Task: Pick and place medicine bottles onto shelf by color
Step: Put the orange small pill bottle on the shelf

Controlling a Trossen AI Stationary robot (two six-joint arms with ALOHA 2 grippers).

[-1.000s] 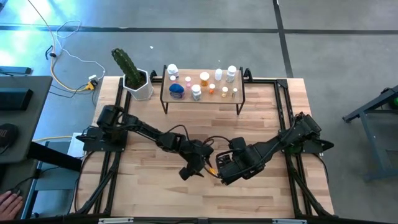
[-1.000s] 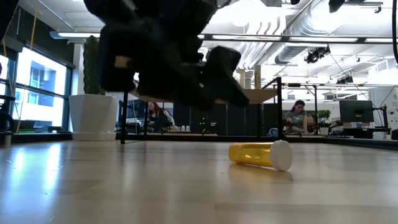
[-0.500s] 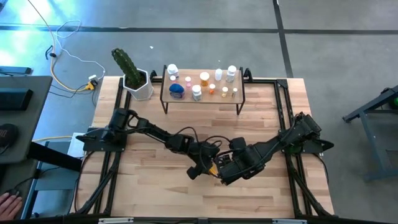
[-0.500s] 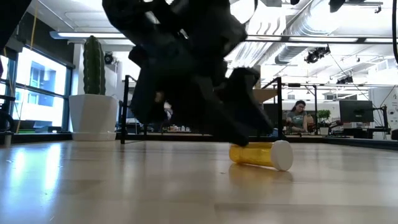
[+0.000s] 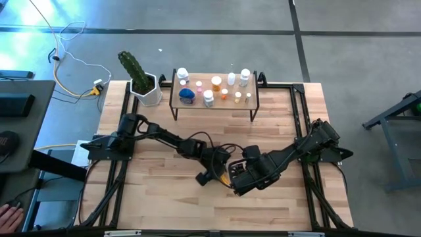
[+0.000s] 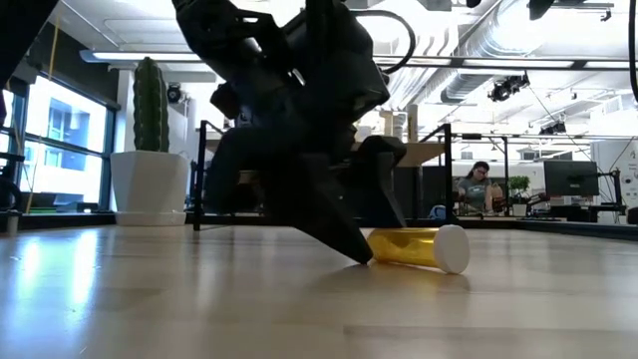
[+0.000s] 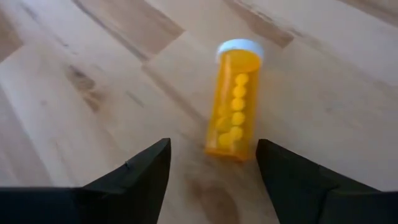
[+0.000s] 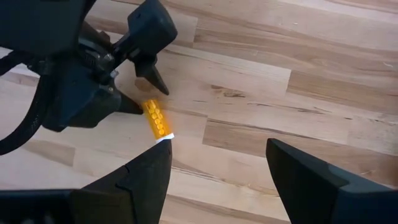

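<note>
An orange bottle (image 7: 236,99) with a white cap lies on its side on the worktop (image 5: 283,118), well in front of the shelf (image 5: 214,102), where the other bottles (image 5: 214,89) stand in a loose row. The left tool (image 7: 211,165) is down low at the bottle's capless end, its fingers spread wide, one tip near each side of that end and neither one touching it. The right tool (image 8: 217,171) waits just beside it over the worktop, fingers likewise spread and holding nothing.
</note>
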